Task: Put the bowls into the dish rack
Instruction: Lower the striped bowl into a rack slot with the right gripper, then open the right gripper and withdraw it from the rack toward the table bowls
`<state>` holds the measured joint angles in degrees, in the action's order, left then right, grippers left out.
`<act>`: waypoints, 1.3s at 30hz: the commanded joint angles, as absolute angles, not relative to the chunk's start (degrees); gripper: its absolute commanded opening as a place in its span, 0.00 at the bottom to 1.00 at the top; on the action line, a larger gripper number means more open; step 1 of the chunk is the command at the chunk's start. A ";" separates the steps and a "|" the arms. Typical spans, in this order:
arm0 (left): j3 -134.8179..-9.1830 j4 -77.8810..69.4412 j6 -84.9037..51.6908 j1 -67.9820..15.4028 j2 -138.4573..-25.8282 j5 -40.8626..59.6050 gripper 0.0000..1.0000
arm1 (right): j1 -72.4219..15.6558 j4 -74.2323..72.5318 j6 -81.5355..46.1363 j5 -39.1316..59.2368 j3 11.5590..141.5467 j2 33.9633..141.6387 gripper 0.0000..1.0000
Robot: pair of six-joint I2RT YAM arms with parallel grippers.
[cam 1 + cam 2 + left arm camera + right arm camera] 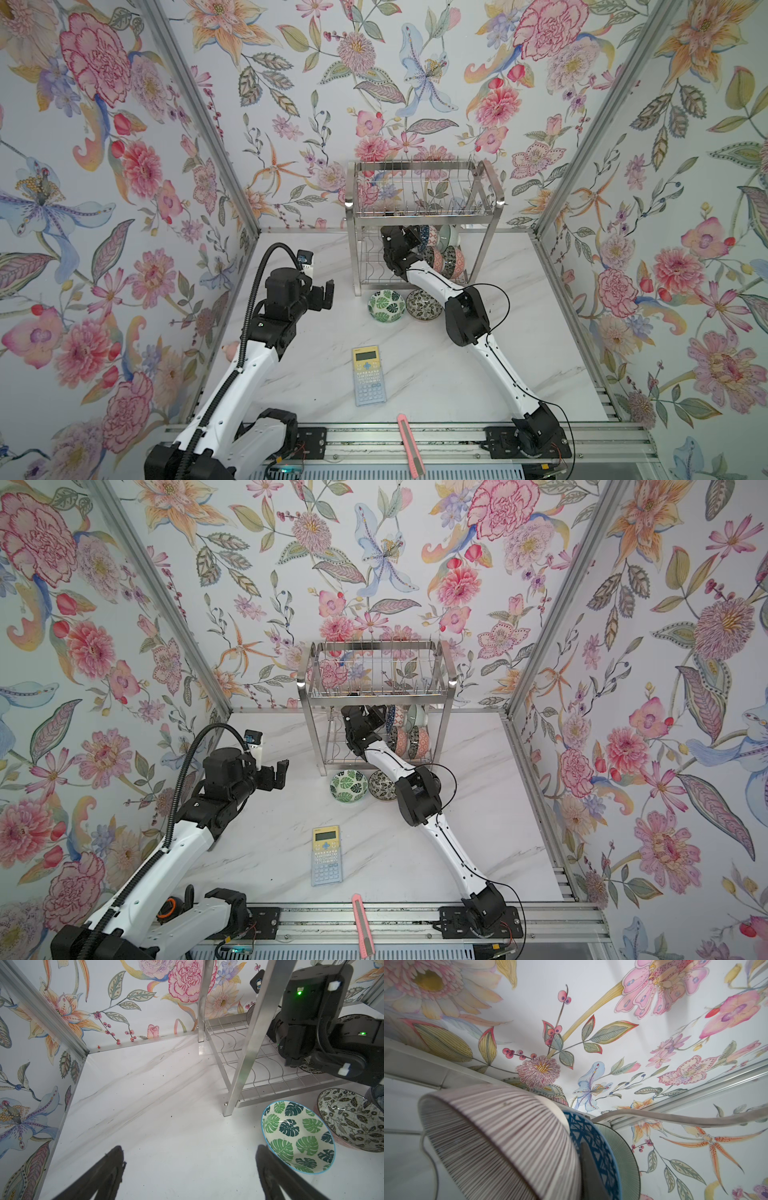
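My right pincer (411,239) is pinching shut on the striped bowl (500,1136) in the bottom shelf of the dish rack (424,219), far back, and it is risking knocking the blue bowl (593,1142) just beside it, while my left pincer (191,1155) is hanging wide open, empty.

Right at my black right gripper (586,1159), the pinkish-white round ceramic bowl (500,1136) carries fine dark stripes all over. Just beyond it, the round blue ceramic bowl (593,1147) shows a pale triangle mosaic, and the round ribbed bowl (623,1157) after it is pale celadon. Ahead of my black left gripper (189,1167), the round white ceramic bowl (299,1136) has green and teal leaves and a light blue rim. The round floral ceramic bowl (353,1122) past it is black on white. The marble tabletop (166,1105) is white with grey veins, and the wire dish rack (239,1064) is silver.
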<state>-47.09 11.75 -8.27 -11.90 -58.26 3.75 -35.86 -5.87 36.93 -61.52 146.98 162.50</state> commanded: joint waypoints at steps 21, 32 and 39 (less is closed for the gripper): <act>-45.89 11.34 -7.78 -11.09 -57.60 4.76 0.99 | -36.72 3.72 24.88 -55.77 140.88 155.47 0.30; -45.72 11.34 -7.91 -11.07 -57.46 5.04 0.99 | -36.69 7.69 21.18 -53.39 137.01 149.02 0.59; -45.70 11.42 -7.89 -11.04 -57.51 5.25 0.99 | -38.94 8.00 19.04 -50.42 129.34 142.27 0.98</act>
<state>-46.24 11.75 -8.29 -11.88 -58.17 4.34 -37.95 7.25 21.45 -52.01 131.85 146.78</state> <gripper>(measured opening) 0.993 0.964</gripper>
